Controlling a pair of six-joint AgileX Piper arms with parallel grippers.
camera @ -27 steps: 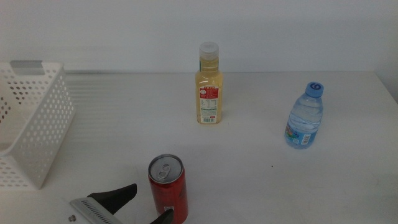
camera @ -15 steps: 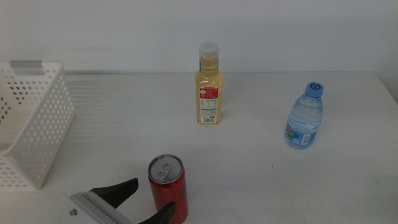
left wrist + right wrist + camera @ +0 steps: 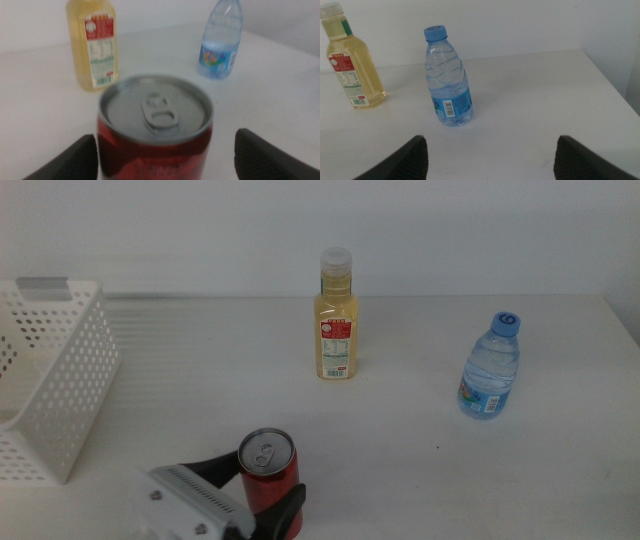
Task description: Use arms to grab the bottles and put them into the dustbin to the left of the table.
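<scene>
A red can [image 3: 270, 483] stands near the table's front edge, and my left gripper [image 3: 256, 494] is open with one dark jaw on each side of it. In the left wrist view the can [image 3: 155, 127] fills the space between the jaws; one jaw sits close against its side, the other stands well apart. Further back stand the yellow-liquid bottle [image 3: 336, 320] and, to the right, the clear water bottle [image 3: 491, 368]. My right gripper [image 3: 490, 167] is open and empty, short of the water bottle [image 3: 448, 82]; it is out of the middle view.
The white perforated dustbin [image 3: 62, 370] stands at the table's left edge. The white table [image 3: 420, 470] ends at a pale back wall. In the right wrist view the yellow bottle [image 3: 353, 67] stands beside the water bottle.
My left gripper has advanced toward the can; its jaws, earlier short of it, now flank it. The can and both bottles have not moved.
</scene>
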